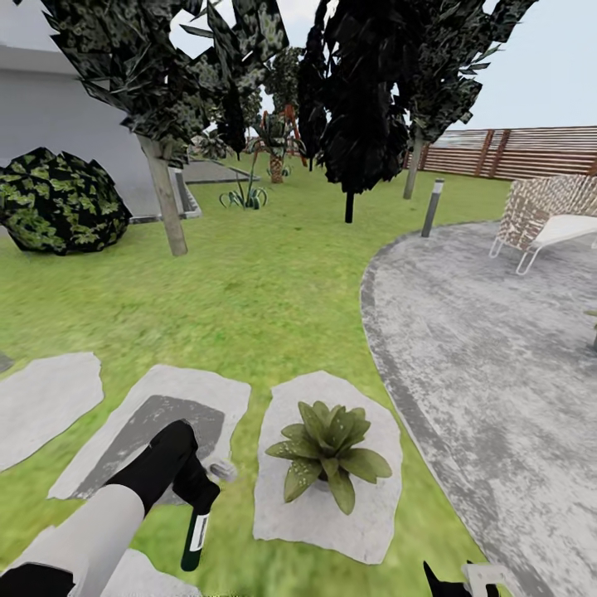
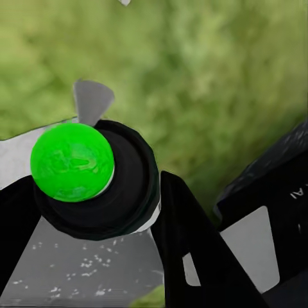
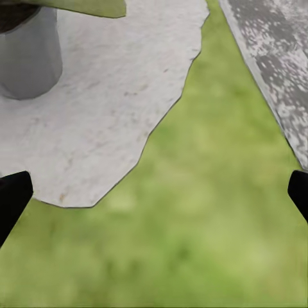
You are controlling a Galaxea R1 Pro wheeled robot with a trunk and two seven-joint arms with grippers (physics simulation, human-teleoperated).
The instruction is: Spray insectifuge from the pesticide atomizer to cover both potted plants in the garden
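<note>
One plant [image 1: 327, 452] sits just right of my left gripper [image 1: 196, 491], which is clamped on the bottle [image 1: 196, 539], hanging straight down; my right gripper [image 3: 154, 192] is wide apart.

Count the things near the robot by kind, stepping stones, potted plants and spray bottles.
Stepping stones: at least 4
Potted plants: 1
Spray bottles, held in the left tool: 1
Total: at least 6

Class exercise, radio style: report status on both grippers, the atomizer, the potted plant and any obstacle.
Left gripper shut on pesticide atomizer, hanging down over grass. Right gripper open, empty. Potted plant on stepping stone, right of atomizer. Nothing between them.
</note>
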